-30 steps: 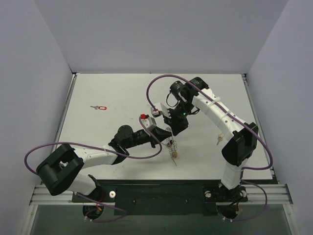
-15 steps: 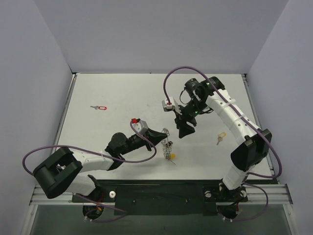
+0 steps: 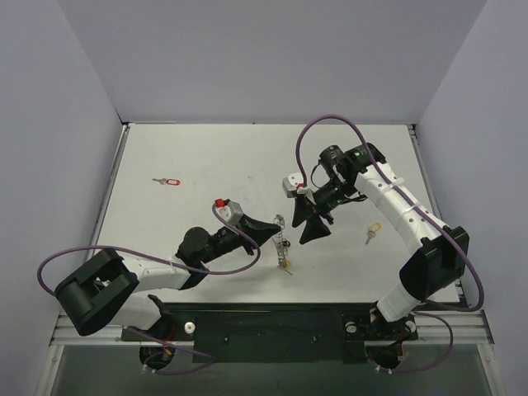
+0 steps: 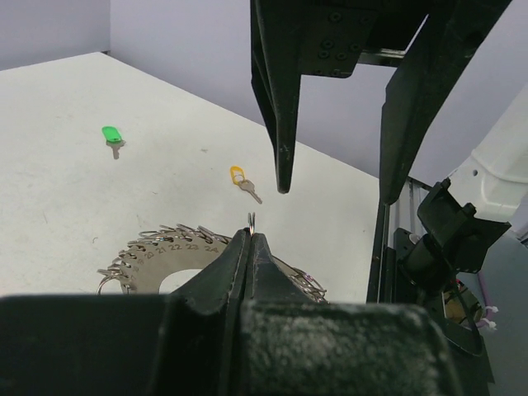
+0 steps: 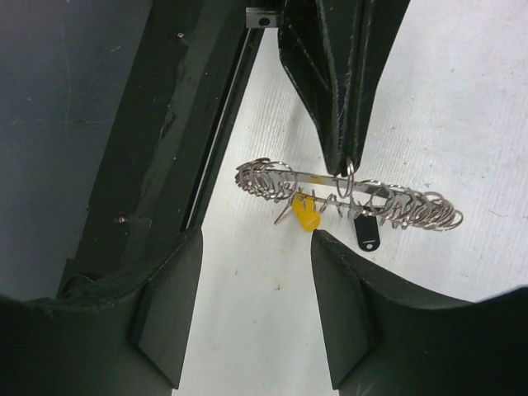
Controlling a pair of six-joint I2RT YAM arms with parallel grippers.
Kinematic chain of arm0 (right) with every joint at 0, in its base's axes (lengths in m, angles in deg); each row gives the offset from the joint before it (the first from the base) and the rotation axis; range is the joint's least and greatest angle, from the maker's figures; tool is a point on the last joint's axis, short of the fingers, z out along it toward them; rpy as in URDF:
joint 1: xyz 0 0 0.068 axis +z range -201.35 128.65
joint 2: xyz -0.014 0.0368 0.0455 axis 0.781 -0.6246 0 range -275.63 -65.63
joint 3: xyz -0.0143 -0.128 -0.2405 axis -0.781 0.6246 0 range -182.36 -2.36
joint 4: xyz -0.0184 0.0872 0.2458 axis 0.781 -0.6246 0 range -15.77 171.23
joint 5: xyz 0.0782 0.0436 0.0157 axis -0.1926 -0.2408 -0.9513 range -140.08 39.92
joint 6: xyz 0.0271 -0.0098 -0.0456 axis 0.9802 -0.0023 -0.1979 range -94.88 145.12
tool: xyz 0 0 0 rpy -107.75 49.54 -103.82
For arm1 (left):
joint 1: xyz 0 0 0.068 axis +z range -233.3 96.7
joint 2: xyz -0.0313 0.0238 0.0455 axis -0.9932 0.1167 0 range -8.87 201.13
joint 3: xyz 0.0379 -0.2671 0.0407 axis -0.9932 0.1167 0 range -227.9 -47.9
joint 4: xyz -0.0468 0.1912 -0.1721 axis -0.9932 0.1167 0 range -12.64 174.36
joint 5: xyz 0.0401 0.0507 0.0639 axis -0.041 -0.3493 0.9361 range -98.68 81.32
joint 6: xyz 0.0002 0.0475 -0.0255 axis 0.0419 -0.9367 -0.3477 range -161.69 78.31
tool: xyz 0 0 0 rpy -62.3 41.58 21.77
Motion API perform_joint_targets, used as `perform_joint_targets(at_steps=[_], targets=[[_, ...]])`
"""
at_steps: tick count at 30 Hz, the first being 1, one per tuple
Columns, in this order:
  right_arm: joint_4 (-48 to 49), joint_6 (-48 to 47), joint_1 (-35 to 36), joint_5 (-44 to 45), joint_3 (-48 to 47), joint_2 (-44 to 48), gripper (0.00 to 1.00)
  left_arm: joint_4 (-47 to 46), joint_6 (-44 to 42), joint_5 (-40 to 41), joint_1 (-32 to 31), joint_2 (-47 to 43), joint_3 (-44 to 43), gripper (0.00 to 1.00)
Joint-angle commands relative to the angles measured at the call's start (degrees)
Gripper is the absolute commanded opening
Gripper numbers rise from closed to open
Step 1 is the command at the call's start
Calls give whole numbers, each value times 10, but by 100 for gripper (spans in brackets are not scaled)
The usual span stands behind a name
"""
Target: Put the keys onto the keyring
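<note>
Pale lilac walls [image 3: 247, 58] enclose a white table [image 3: 165, 235]. Near its middle the left gripper [image 3: 276, 224] has its jaws pressed together, pinching one small loop on the upper rim of the silver-grey wire keyring [image 3: 283, 245], a large hoop with a lacy edge, which hangs on edge beneath the fingertips. A small yellow-headed metal key [image 5: 305, 214] and a dark grey-headed key [image 5: 365, 232] dangle from the hoop. The right gripper [image 3: 304, 223] hovers just beside the ring, its jaws spread about halfway, empty and touching nothing. A loose yellow-headed key [image 3: 371, 232] lies to the right, a green-headed key [image 4: 111, 136] near it, and a red-headed key [image 3: 169, 181] well apart at far left
</note>
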Motion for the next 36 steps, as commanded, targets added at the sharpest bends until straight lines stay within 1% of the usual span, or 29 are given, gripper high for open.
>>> perform_joint_targets(at_steps=[1,8,12,19,29,32,34,36], targets=[[-4,-1,-2,-55,-28,-28,49,-176,25,-1,-6,9,-12,0],[-3,19,-2,-48,-53,-61,47,-180,21,-2,-9,17,-22,0],[2,25,-3,-41,-49,-71,46,-180,20,-2,-9,15,-25,0],[17,42,5,-42,-43,-78,39,-181,18,-3,-9,14,-27,0],[42,73,25,-29,-42,-89,37,-187,20,-2,-11,16,-30,0],[47,77,29,-24,-40,-89,33,-187,20,-2,-11,16,-29,0],[48,78,32,-19,-39,-89,28,-187,19,0,-11,16,-28,0],[49,81,36,-15,-39,-89,17,-188,16,2,-12,15,-26,0]])
